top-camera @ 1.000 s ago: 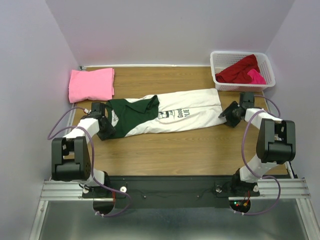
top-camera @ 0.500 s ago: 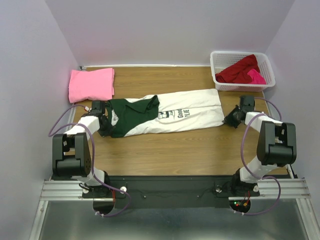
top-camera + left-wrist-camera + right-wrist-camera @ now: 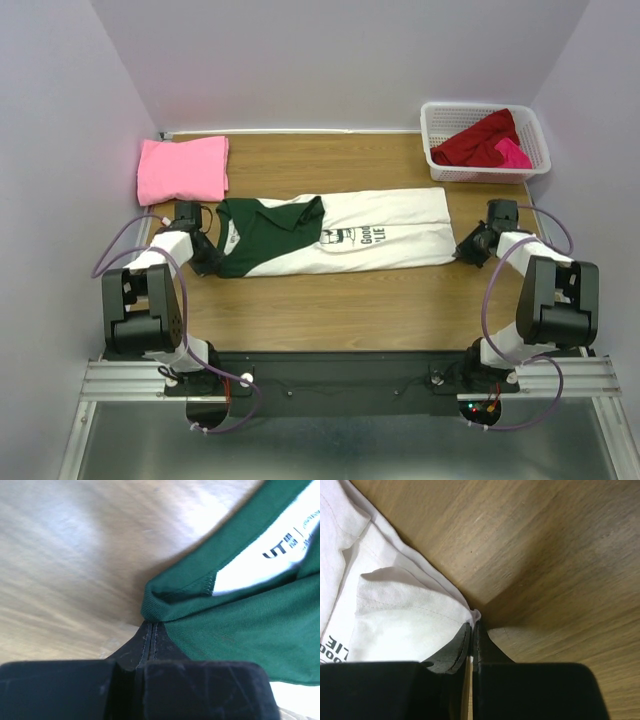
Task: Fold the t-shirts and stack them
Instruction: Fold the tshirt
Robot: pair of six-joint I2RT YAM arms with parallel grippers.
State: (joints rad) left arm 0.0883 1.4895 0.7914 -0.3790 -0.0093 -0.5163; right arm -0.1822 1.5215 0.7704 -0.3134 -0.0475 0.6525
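Our left gripper [image 3: 151,626] is closed tight on the soft green edge of the white tee [image 3: 380,235], and our right gripper [image 3: 472,626] on its white corner. A folded pink tee [image 3: 183,168] lies beyond the left, a lattice basket [image 3: 436,145] beyond the right.

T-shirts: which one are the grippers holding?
The white tee with dark green sleeves, pinched at both ends. The pink tee lies apart; the dark red tee and magenta tee sit in the basket.

Four t-shirts [image 3: 400,235], one lattice basket [image 3: 432,140], two arms [image 3: 545,290], two tools [image 3: 462,250].

Matt cloth t-shirt [image 3: 380,235] on smooth wood-grain table [image 3: 330,300]; basket [image 3: 432,140] is plastic.
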